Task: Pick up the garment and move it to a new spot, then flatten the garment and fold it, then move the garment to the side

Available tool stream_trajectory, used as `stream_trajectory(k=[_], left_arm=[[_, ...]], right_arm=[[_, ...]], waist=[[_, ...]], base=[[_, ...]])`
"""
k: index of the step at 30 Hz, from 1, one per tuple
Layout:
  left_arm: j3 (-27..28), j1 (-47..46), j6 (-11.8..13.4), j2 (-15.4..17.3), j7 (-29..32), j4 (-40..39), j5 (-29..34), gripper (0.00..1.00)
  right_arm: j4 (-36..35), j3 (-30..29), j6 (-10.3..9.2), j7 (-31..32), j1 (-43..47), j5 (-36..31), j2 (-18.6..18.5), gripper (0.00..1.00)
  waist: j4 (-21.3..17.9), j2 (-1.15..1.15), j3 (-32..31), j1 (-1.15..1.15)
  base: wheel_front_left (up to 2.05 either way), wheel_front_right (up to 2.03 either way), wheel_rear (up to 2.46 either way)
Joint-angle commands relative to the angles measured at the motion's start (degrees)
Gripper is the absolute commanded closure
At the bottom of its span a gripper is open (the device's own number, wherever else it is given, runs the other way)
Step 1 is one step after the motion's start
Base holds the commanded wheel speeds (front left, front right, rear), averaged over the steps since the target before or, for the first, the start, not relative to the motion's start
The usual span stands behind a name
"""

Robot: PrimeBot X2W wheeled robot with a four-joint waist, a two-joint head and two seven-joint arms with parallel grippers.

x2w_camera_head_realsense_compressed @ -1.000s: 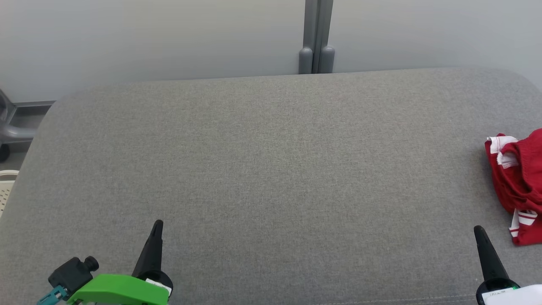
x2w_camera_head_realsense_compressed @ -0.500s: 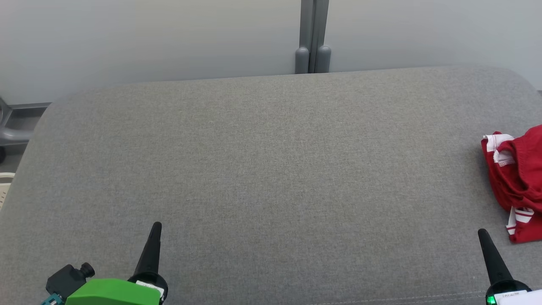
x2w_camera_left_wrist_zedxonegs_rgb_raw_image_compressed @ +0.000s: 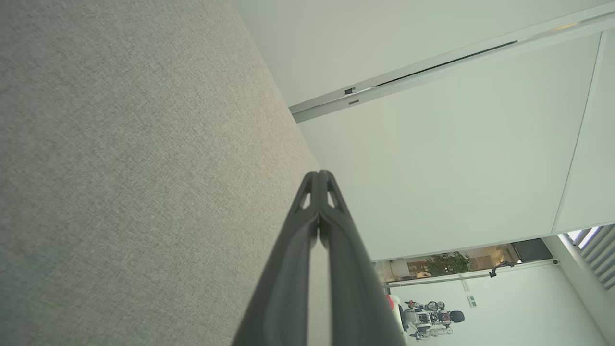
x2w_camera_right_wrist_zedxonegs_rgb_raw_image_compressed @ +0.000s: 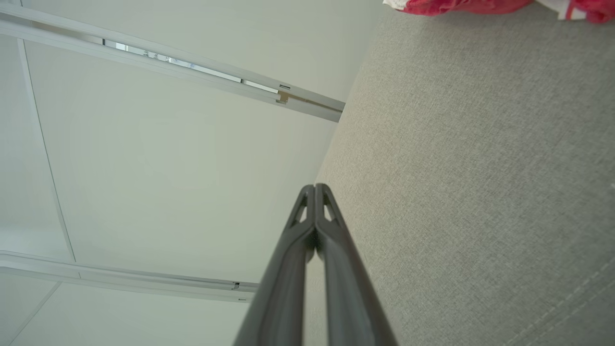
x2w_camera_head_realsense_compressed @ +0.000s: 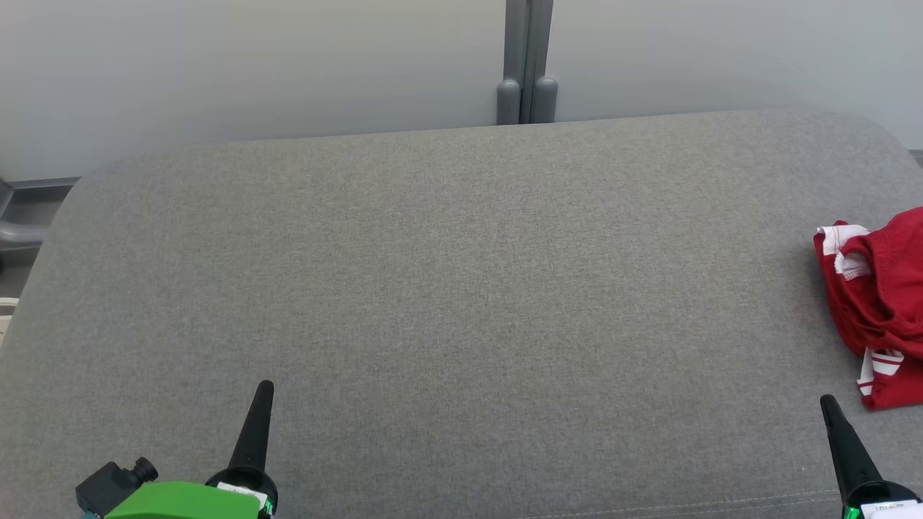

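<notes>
The garment (x2w_camera_head_realsense_compressed: 883, 310) is a crumpled red piece with white striped trim, lying at the far right edge of the grey cushioned surface (x2w_camera_head_realsense_compressed: 461, 288) and cut off by the frame. It also shows as a red strip, the garment (x2w_camera_right_wrist_zedxonegs_rgb_raw_image_compressed: 461, 6), at the top of the right wrist view. My right gripper (x2w_camera_head_realsense_compressed: 829, 402) is shut, low at the right, just below and left of the garment and apart from it. My left gripper (x2w_camera_head_realsense_compressed: 265, 388) is shut, low at the left, far from the garment. In both wrist views the fingers, left gripper (x2w_camera_left_wrist_zedxonegs_rgb_raw_image_compressed: 319, 174) and right gripper (x2w_camera_right_wrist_zedxonegs_rgb_raw_image_compressed: 315, 187), press together with nothing between them.
A pale partition wall with a grey post (x2w_camera_head_realsense_compressed: 526, 65) stands behind the surface. The surface's rounded left corner drops off to a grey frame (x2w_camera_head_realsense_compressed: 21, 216) at the far left. A seam (x2w_camera_head_realsense_compressed: 685, 504) runs along the front edge.
The whole head view has drifted a little, so the post and the garment sit slightly further left; the camera moved. Both grippers sit slightly lower in the picture, still shut.
</notes>
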Motion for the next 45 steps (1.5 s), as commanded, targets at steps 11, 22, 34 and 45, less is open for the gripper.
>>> stream_trajectory(k=[11, 22, 34, 45], left_arm=[[1.8, 1.4, -1.7, -1.2, 1.3, -0.9, -5.2, 1.00], [3.1, 2.1, -2.7, -2.0, 2.2, -1.2, -8.7, 1.00], [4.3, 2.8, -3.7, -3.1, 3.2, -1.5, -12.6, 1.00], [5.0, 3.2, -4.3, -3.6, 3.8, -1.7, -14.5, 1.00]], right_arm=[[-0.7, -0.9, 0.03, 1.2, 1.2, 6.8, -0.1, 1.00], [-0.8, -1.3, 0.03, 2.0, 1.5, 11.6, 0.0, 1.00], [-0.9, -1.8, 0.02, 2.8, 2.2, 16.8, 0.0, 1.00], [-0.9, -2.1, 0.02, 3.2, 2.4, 19.5, 0.0, 1.00]], waist=[[-0.5, 0.00, 0.1, 0.00], [-0.9, 0.00, 0.1, 0.00], [-1.4, 0.00, 0.2, 0.00], [-1.8, 0.00, 0.3, 0.00]], base=[[0.00, 0.00, 0.00], [0.00, 0.00, 0.00], [0.00, 0.00, 0.00], [0.00, 0.00, 0.00]])
